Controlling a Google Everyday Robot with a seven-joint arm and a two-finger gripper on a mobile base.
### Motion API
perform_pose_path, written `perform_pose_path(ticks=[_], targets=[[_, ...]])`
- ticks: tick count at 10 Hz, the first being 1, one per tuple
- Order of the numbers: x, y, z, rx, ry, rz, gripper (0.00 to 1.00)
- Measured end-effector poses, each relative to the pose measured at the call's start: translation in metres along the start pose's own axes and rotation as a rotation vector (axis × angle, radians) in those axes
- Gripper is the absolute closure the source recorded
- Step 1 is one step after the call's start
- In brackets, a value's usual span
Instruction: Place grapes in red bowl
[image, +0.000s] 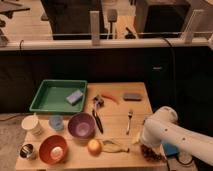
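Observation:
The red bowl (53, 148) stands at the table's front left, holding something pale inside. The grapes (151, 153), a dark bunch, are at the table's front right corner, right under the end of my white arm (162, 131). My gripper (148, 146) is at the low end of that arm, right on top of the grapes. The arm's body covers most of it. The grapes are far to the right of the red bowl.
Between the grapes and the red bowl lie a banana peel (116, 146) and an onion (94, 146). A purple bowl (81, 125), blue cup (56, 122), white cup (32, 124), metal cup (27, 150), fork (129, 120), black utensil (96, 116) and green tray (50, 102) with a sponge (74, 96) are on the table.

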Motion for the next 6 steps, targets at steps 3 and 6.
perform_pose_path(ticks=[3,6], targets=[[0.011,0.012,0.030,-0.033,-0.036,-0.070,0.27],[0.021,0.024,0.063,-0.019,-0.077,-0.094,0.57]])
